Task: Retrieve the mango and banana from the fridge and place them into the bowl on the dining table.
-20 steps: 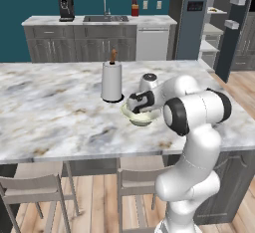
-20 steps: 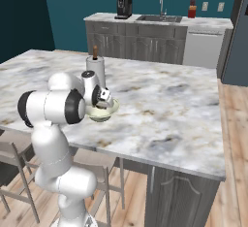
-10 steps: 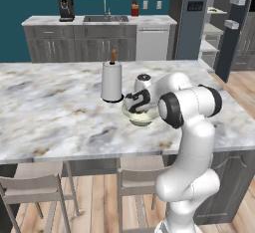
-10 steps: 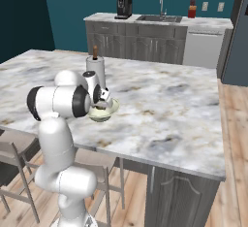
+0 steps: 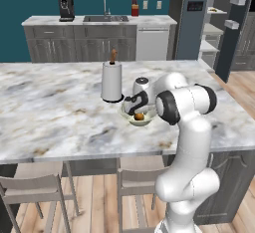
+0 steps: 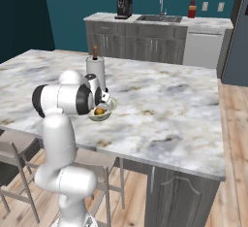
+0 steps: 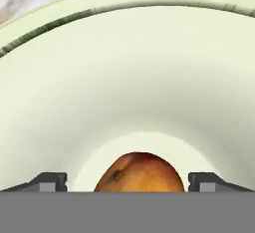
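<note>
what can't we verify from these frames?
- Mango: hand view cuts off its lower part at the bottom edge, so whether it rests on the bowl floor is unseen.
- Gripper: left base view shows it over the bowl, but too small to judge the jaw gap.
- Banana: fridge shelves in the left base view are too small and partly cut off to pick it out.

Counted on inspection: one mango (image 7: 138, 172), one bowl (image 5: 130, 118), one paper towel roll (image 5: 112, 81) and one dining table (image 5: 55, 112). At the near edge stood two grey chairs (image 5: 36, 189). On the far counter (image 6: 208, 23) were one coffee machine (image 5: 66, 8), one sink (image 5: 105, 18) and one red bottle (image 5: 135, 9).
</note>
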